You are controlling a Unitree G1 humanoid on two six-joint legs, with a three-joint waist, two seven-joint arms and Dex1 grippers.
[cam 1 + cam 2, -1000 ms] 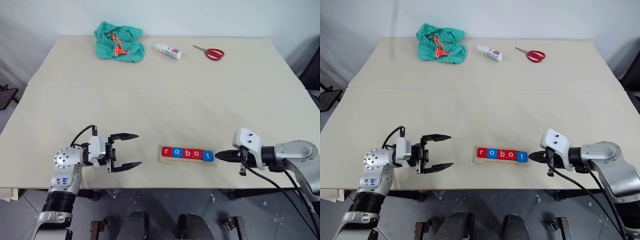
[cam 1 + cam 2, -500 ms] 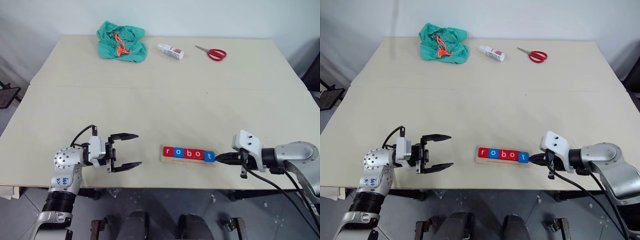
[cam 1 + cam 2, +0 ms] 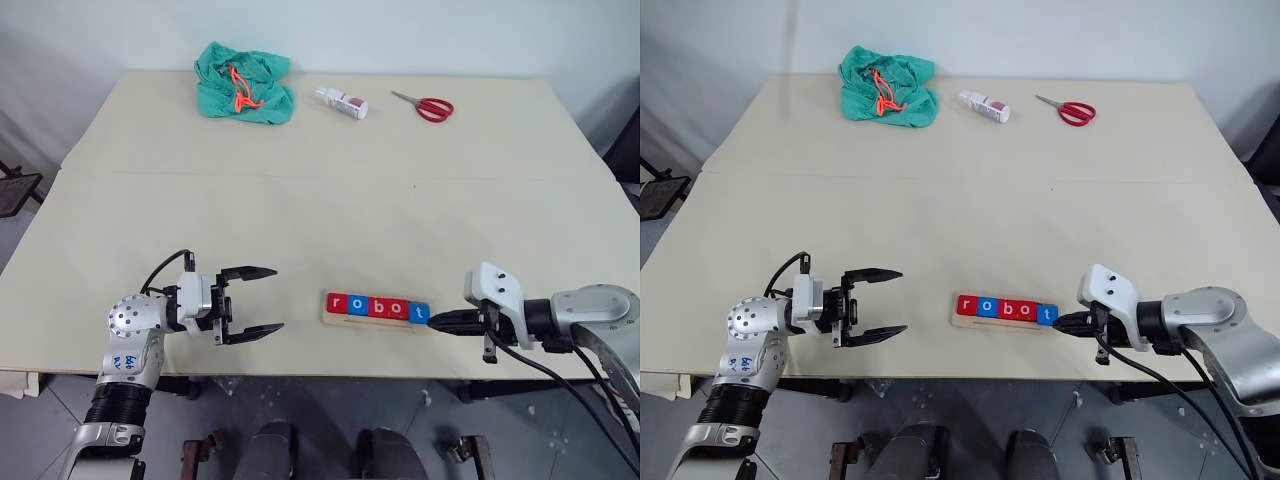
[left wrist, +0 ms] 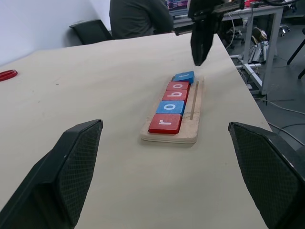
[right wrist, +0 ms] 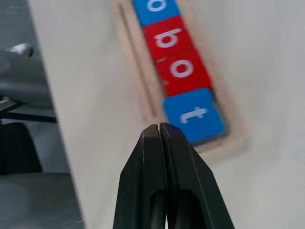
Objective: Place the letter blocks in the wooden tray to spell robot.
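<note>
Nothing shifted on beige table (image 3: 300, 200); left claw (image 3: 252, 303) agape, empty; right claw (image 3: 440, 320) pinched closed, empty.

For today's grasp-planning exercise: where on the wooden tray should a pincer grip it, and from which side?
Probably across the wooden tray's narrow width near mid-length, coming from above: it lies flat, long and thin, so the two long rims offer opposed faces. The letter blocks sit loose inside, so keep it level.
</note>
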